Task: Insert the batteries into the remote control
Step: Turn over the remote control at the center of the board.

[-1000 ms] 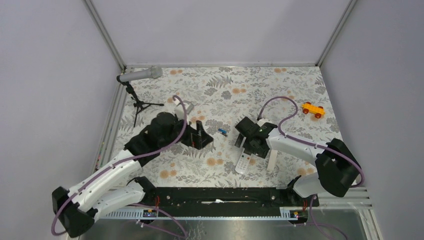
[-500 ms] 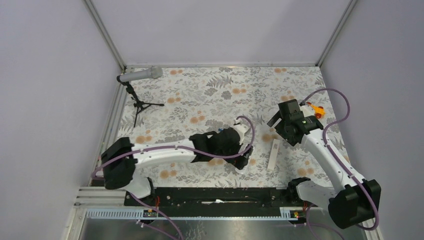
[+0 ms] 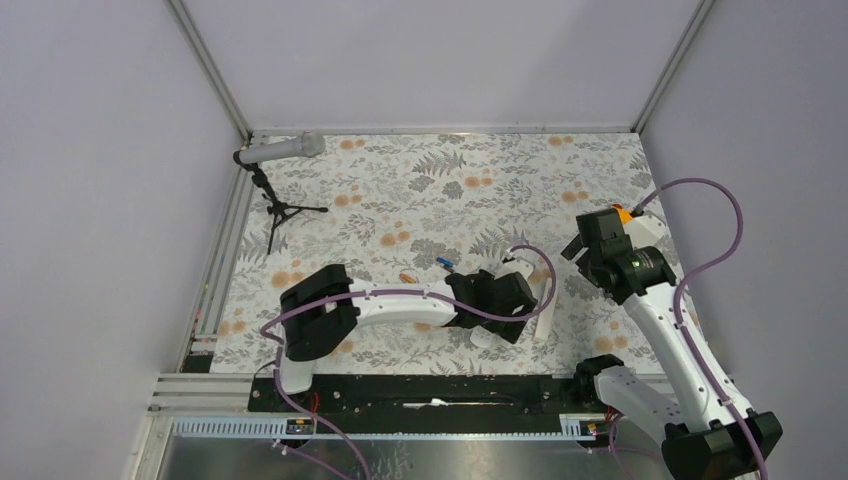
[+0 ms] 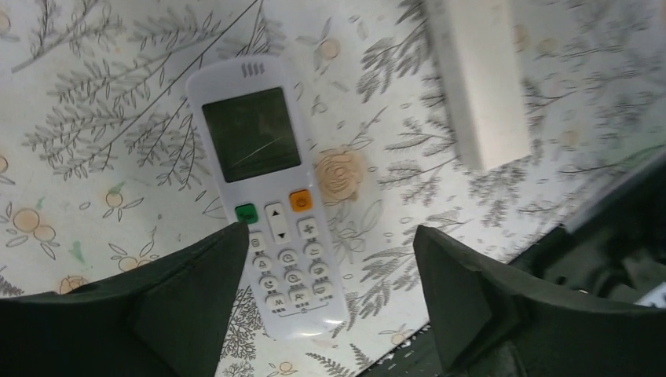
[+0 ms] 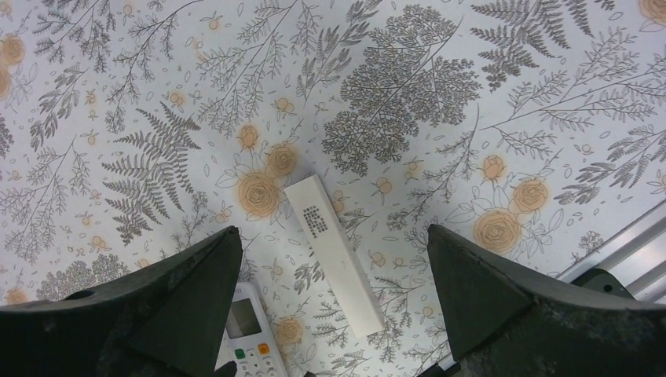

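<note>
The white remote control (image 4: 267,188) lies face up on the floral cloth, screen and buttons showing. My left gripper (image 4: 330,259) is open and hovers low over its button end, with the left finger (image 4: 196,298) beside the remote's edge. In the top view the left gripper (image 3: 490,318) covers most of the remote (image 3: 478,338). The blue battery (image 3: 443,264) and the orange-brown battery (image 3: 407,277) lie on the cloth left of it. My right gripper (image 3: 580,248) is open and empty, raised above the white strip (image 5: 334,255); the remote's top (image 5: 247,338) shows at that view's bottom edge.
The thin white strip (image 3: 545,300) lies just right of the remote, and it also shows in the left wrist view (image 4: 475,78). An orange toy car (image 3: 622,212) peeks out behind the right arm. A microphone on a small tripod (image 3: 280,150) stands at the back left.
My left arm has moved down and a little to the right, to just above the remote. My right gripper has left the remote and pulled up and back to the right.
</note>
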You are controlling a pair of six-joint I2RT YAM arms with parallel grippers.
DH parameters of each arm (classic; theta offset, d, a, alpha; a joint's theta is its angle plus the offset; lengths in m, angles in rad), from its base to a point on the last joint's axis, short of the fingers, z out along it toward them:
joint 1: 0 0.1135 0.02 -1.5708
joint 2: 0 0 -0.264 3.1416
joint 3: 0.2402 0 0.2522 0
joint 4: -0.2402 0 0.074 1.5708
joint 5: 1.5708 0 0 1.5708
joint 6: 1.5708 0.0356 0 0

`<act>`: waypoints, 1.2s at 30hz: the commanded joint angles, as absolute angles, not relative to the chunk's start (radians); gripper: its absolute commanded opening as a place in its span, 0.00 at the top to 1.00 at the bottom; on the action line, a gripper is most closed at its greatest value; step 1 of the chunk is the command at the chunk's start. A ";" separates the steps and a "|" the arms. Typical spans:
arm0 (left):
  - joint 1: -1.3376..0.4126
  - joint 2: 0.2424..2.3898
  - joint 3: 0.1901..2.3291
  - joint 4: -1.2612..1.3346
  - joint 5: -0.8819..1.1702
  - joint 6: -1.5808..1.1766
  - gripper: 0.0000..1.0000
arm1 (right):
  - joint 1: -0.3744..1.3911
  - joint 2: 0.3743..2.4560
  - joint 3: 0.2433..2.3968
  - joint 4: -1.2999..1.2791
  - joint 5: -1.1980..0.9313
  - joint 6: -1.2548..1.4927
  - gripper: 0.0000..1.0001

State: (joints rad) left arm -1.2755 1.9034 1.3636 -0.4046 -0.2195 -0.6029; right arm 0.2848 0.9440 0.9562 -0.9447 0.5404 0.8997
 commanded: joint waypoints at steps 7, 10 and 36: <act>-1.276 1.955 1.369 -0.426 -0.264 -0.616 0.04 | 0.272 0.895 0.938 -0.983 0.566 0.910 0.06; -1.264 1.971 1.369 -0.430 -0.239 -0.615 0.12 | 0.272 0.889 0.928 -0.970 0.547 0.913 0.06; -1.124 1.804 1.300 -0.343 0.005 -0.484 0.75 | 0.271 0.844 0.907 -0.835 0.316 0.825 0.06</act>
